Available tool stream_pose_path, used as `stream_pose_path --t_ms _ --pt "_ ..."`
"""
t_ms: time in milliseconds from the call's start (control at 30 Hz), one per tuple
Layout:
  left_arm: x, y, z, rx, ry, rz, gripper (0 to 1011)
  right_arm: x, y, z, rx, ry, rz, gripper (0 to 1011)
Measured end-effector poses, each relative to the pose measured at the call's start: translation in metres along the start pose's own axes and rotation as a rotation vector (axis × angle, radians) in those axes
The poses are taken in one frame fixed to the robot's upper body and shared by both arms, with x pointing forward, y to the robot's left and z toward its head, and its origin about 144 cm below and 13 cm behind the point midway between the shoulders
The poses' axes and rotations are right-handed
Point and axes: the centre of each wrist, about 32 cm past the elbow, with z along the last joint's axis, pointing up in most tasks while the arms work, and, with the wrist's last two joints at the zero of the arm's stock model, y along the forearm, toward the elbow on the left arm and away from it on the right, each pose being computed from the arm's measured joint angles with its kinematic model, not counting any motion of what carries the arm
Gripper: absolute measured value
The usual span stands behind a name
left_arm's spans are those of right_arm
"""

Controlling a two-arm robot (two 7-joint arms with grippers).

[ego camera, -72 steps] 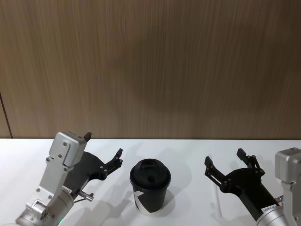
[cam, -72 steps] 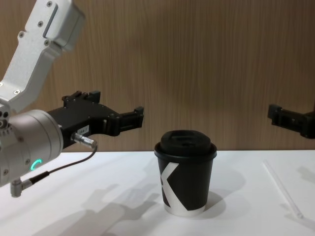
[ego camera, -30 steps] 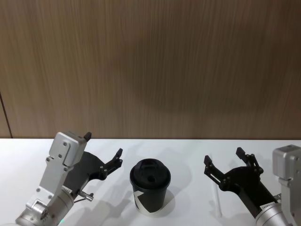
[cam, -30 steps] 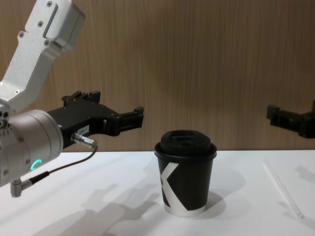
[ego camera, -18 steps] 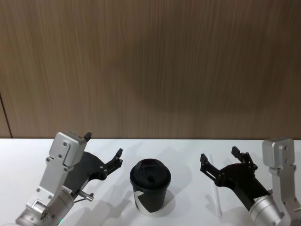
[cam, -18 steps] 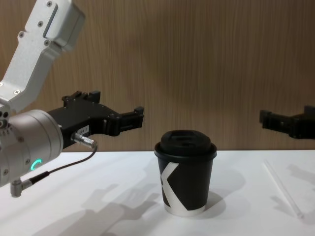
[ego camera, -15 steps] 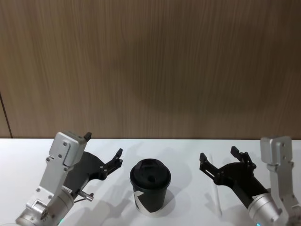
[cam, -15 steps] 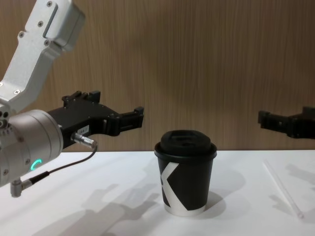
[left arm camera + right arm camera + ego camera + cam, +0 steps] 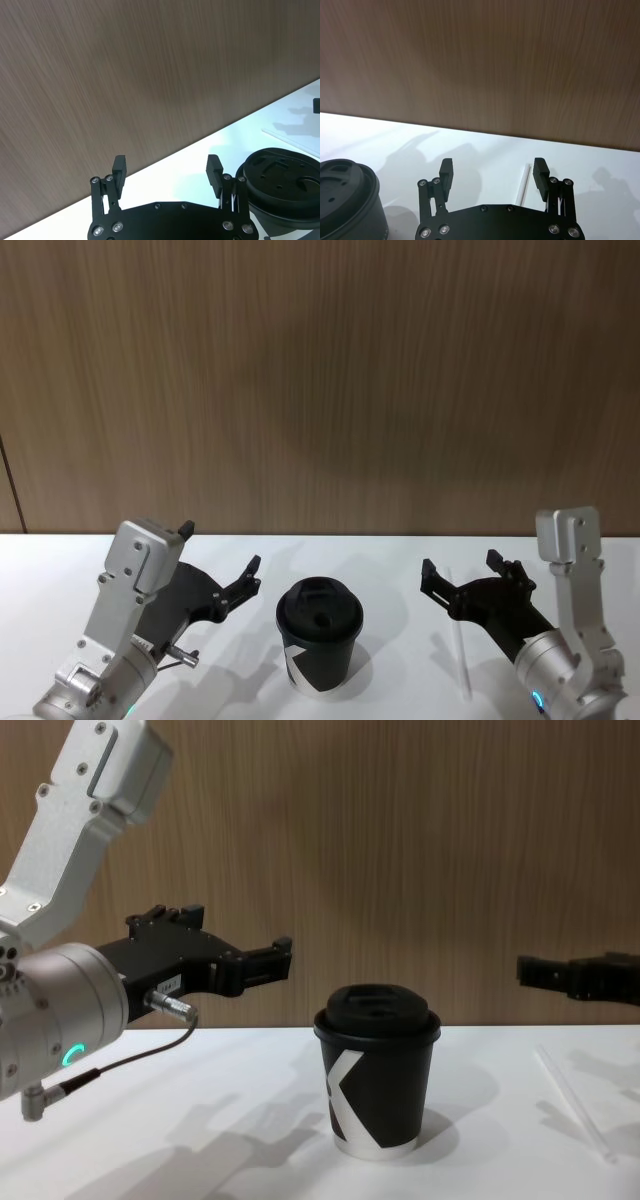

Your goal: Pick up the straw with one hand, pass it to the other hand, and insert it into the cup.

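The black cup [image 9: 319, 636] [image 9: 379, 1080] with a lid and a white K mark stands upright on the white table, between my two arms. The thin white straw [image 9: 461, 655] [image 9: 575, 1105] [image 9: 524, 184] lies flat on the table to the cup's right. My right gripper [image 9: 461, 565] [image 9: 565, 970] [image 9: 493, 167] hangs open above the straw's far end, holding nothing. Left of the cup, my left gripper [image 9: 220, 548] [image 9: 235, 935] [image 9: 166, 165] hovers open and empty, level with the cup's lid [image 9: 280, 185].
The white table [image 9: 380, 560] runs back to a brown wood-grain wall [image 9: 320, 380]. Bare tabletop lies around the cup and the straw. The left arm's silver wrist [image 9: 50, 1020], with a green ring light and a cable, fills the near left.
The right gripper has shifted left and forward, over the straw, and its wrist has swung upright. The left arm, cup and straw have not moved.
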Motion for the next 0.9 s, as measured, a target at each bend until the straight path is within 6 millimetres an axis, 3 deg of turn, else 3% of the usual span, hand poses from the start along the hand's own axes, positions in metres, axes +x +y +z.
stream_pose_path --t_ms 900 --pt "0.000 0.000 0.000 0.000 0.000 0.000 1003 -0.009 0.027 -0.024 -0.086 -0.037 -0.060 1001"
